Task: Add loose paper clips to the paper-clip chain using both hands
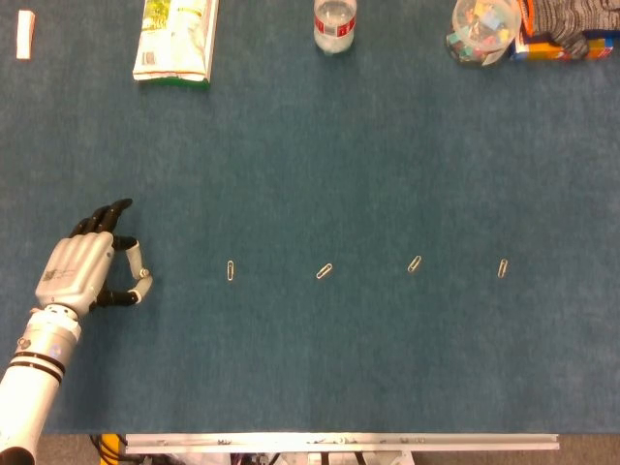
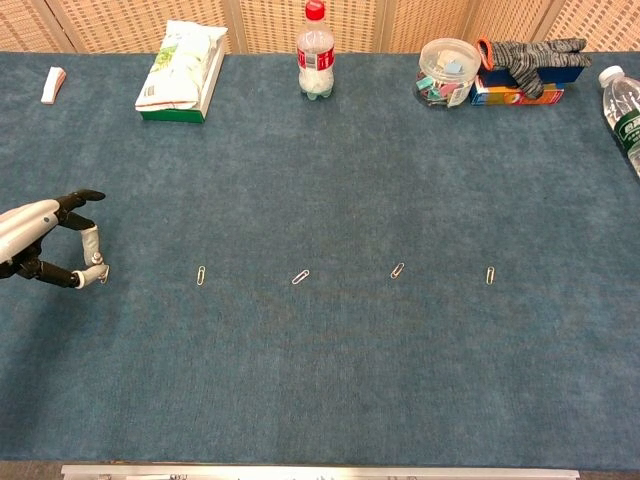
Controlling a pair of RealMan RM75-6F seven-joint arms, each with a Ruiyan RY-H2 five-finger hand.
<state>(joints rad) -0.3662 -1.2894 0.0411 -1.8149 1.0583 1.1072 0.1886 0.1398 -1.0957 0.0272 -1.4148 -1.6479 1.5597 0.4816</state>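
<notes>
From the head view, my left hand (image 1: pixel 87 269) sits low at the left of the blue table (image 1: pixel 320 165), thumb and a fingertip drawn close together right at the cloth. I cannot tell from here whether a clip is caught between them. Four loose paper clips (image 1: pixel 231 271) lie in a row running rightward, each well apart from the next, none linked. I see no chain yet, so by my reckoning the task is barely begun — every join is still to make. My right hand is nowhere in this view. At the far edge stand a clear jar (image 1: pixel 481 29) of mixed coloured bits, too blurred to name, a water bottle (image 1: pixel 335 24) and a green packet (image 1: pixel 176 41).

From the chest view, my left hand (image 2: pixel 48 248) shows at the left edge, thumb and a finger nearly meeting over a small clip (image 2: pixel 103 272) at the fingertips. It touches them, but whether it is truly pinched or only pressed I cannot tell. The same four clips lie to its right on the cloth. The jar (image 2: pixel 447 72) at the far right holds what look like coloured clips. Beside it a grey glove (image 2: pixel 530 52) lies over a box — a second bottle (image 2: pixel 622 102) lies on its side at the right edge. My right hand is absent here too.
</notes>
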